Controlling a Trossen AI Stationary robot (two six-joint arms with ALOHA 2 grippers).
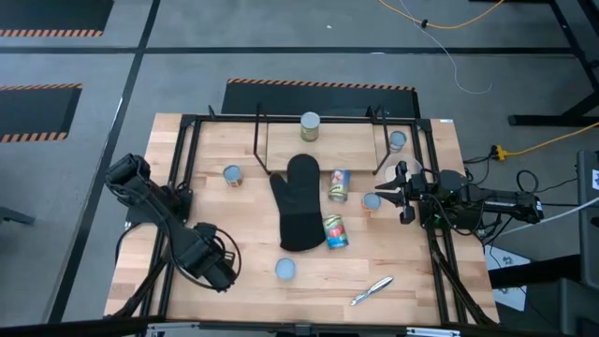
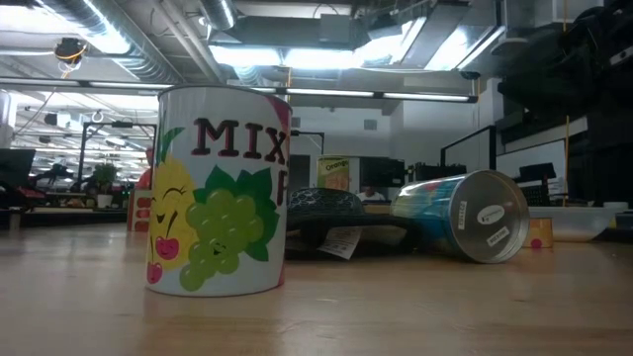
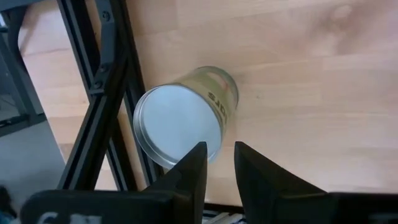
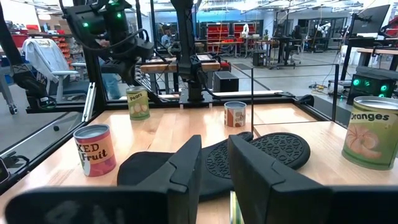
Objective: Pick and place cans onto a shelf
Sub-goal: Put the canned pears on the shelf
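Cans are scattered over the wooden surface [image 1: 234,271]: one upright can [image 1: 310,125] stands on the shelf [image 1: 323,145] at the far edge, another can [image 1: 397,140] sits at its right end, and two labelled cans [image 1: 338,184] lie tipped beside a black oven mitt [image 1: 301,201]. The right claw [image 1: 388,196] hovers just beside a small can [image 1: 372,202], its fingers [image 4: 186,165] a narrow gap apart and holding nothing. The left claw [image 1: 220,274] waits at the near left, fingers [image 3: 194,168] likewise narrowly parted and empty, a silver-topped can [image 3: 180,124] just ahead of them.
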